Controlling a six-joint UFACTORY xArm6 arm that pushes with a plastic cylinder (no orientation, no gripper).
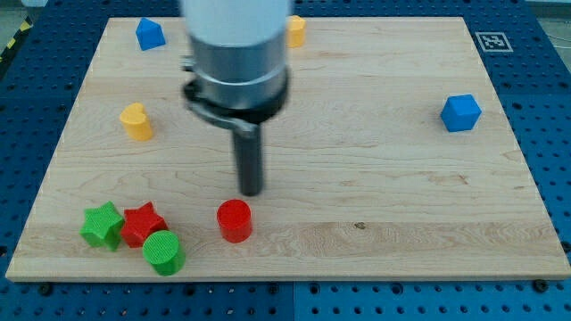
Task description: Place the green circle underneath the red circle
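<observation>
Nearest the view's bottom edge, the green circle (164, 252) is seen standing on the wooden board (384, 178), low on the view's left. It is pressed against the lower right of a red star (143, 224), which in turn is touched on its left by a green star (103, 225) — the three form a tight cluster. Just to the right of this cluster, apart from it, the red circle (235, 220) is found; the green circle lies to its left and slightly lower, not beneath it.

Above the cluster, a yellow block (136, 121) with a rounded top is placed near the board's left side, and a blue block (150, 34) of house-like outline is set near the top left corner.

My tip (252, 191) is held just above the red circle, towards the view's top and a little to its right, a narrow gap being left between them. No jaws are carried by the rod, so no grip can be told. The arm's grey body is seen blurred above it.

Partly hidden behind that body, another yellow block (295, 30) is glimpsed at the top edge — its shape cannot be made out. Well apart, on the view's right, a blue cube (460, 112) is placed alone.
</observation>
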